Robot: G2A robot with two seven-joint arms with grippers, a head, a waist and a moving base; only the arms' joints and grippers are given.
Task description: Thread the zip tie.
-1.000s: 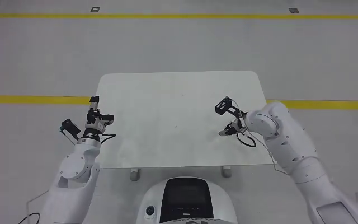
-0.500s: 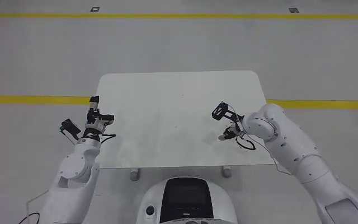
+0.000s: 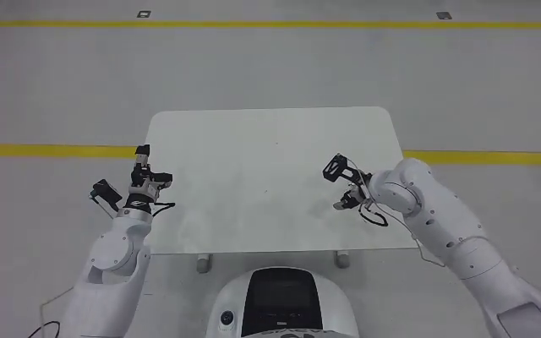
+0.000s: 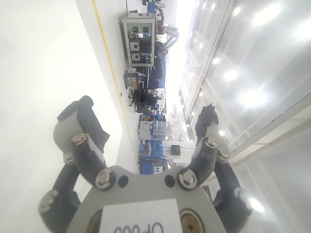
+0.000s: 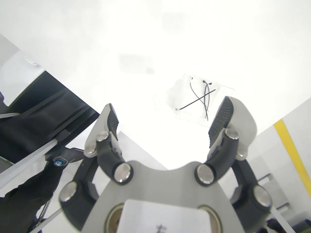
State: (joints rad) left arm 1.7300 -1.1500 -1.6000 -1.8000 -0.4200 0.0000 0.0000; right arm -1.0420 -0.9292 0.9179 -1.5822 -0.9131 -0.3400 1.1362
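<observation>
right gripper [image 5: 168, 104] stands wide, holding nothing; over the last second it drifted slightly inward over the worktop [image 3: 262, 177], then eased back a little, with no clear descent; left gripper [image 4: 145, 105] is likewise wide and empty, unmoved at the worktop's left edge, aimed out at the room; zip ties [image 5: 201, 96], thin and black, lie crossed on what appears to be a clear sheet [image 5: 220, 87] on the worktop, ahead of the right gripper and apart from it; judgement: threading not begun; no tie grasped; the small shift reads as alignment for a pick.
</observation>
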